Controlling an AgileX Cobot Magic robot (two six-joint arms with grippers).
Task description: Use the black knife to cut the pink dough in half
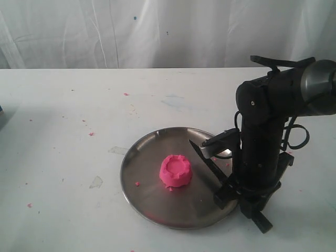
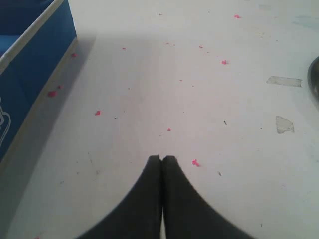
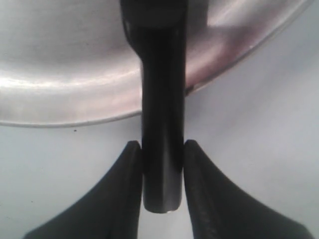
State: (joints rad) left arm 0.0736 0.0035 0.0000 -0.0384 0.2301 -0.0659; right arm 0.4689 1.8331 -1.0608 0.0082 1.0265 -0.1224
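The right fingers (image 3: pixel 130 169) pinched the black knife (image 3: pixel 160 149) by its handle over the steel plate (image 1: pixel 152 205) rim, the pink dough (image 1: pixel 175 171) sat mid-plate beside the blade, and the left fingers (image 2: pixel 149 184) were pressed together.

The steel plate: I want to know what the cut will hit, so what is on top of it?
On the steel plate sit the whole pink dough, a pink crumb and the black knife blade. The right gripper hides the plate's right rim.
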